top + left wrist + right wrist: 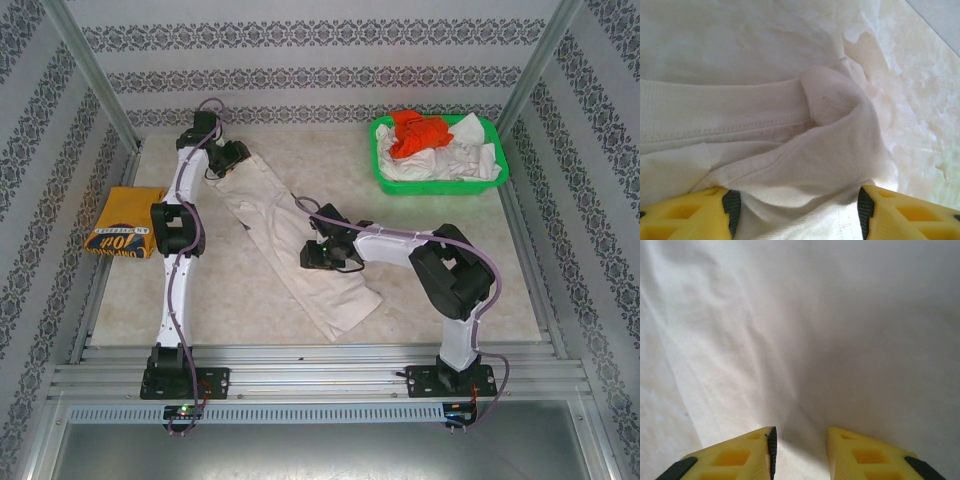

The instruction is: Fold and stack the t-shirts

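The cream t-shirt (265,200) lies as a long half-folded strip, left of the green basket (440,187). The left gripper (796,206) is released over its collar. The right gripper (801,442) sits on the cloth; I cannot tell if it pinches. The next move, I think, needs a grip on one end to fold across.

the cream-white t-shirt (266,212) is soft matt cloth, its collar band (715,112) ribbed and stitched; the mustard t-shirt (125,222) is matt printed cloth; the basket (440,187) is smooth green plastic; the table (250,300) is smooth and marbled; the left gripper (799,207) has hard yellow plastic fingers (685,212) with black rubbery pads (731,207)
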Robot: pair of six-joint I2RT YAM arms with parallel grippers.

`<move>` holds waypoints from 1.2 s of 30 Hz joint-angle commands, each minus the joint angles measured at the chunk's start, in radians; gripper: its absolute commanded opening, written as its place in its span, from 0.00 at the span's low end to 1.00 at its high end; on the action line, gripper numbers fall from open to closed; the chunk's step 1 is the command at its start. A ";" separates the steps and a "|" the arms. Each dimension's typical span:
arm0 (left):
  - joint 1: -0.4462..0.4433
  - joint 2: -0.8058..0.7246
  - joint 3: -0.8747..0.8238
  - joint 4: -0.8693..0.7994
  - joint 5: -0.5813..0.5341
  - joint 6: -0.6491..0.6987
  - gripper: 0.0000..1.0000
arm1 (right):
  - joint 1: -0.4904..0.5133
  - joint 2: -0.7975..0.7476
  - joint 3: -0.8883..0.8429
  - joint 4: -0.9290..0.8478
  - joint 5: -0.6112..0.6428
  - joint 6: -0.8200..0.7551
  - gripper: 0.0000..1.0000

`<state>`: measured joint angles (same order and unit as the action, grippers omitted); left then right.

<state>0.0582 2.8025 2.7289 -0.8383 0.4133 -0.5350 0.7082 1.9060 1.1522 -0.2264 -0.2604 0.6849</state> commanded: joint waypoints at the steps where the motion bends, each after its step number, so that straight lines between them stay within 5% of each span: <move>1: 0.014 -0.048 -0.083 -0.049 0.018 -0.017 0.71 | -0.002 -0.047 0.030 0.019 -0.011 -0.032 0.33; 7: 0.012 -0.228 -0.129 -0.033 0.007 0.020 0.99 | -0.052 -0.114 0.041 0.065 0.102 -0.126 0.51; 11: 0.000 -0.374 -0.200 -0.013 -0.040 0.049 1.00 | -0.102 -0.029 0.120 0.118 0.107 -0.161 0.63; 14: -0.020 -0.534 -0.382 0.042 -0.087 0.070 1.00 | -0.116 0.078 0.260 0.093 0.112 -0.217 0.68; 18: -0.043 -0.829 -0.852 0.287 -0.121 0.022 1.00 | -0.140 0.260 0.489 0.029 0.071 -0.239 0.69; 23: -0.056 -1.110 -1.349 0.536 -0.143 -0.097 1.00 | -0.154 0.464 0.777 -0.090 -0.027 -0.247 0.65; 26: -0.058 -1.144 -1.513 0.609 -0.129 -0.146 1.00 | -0.156 0.561 0.914 -0.156 -0.080 -0.251 0.61; 33: -0.069 -1.037 -1.599 0.749 -0.044 -0.229 0.98 | -0.175 0.717 1.124 -0.208 -0.270 -0.195 0.44; 36: -0.074 -0.994 -1.575 0.750 -0.027 -0.222 0.98 | -0.185 0.751 1.184 -0.231 -0.290 -0.188 0.28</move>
<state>-0.0021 1.7905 1.1263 -0.1883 0.3534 -0.7254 0.5404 2.6251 2.2734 -0.4091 -0.4671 0.4835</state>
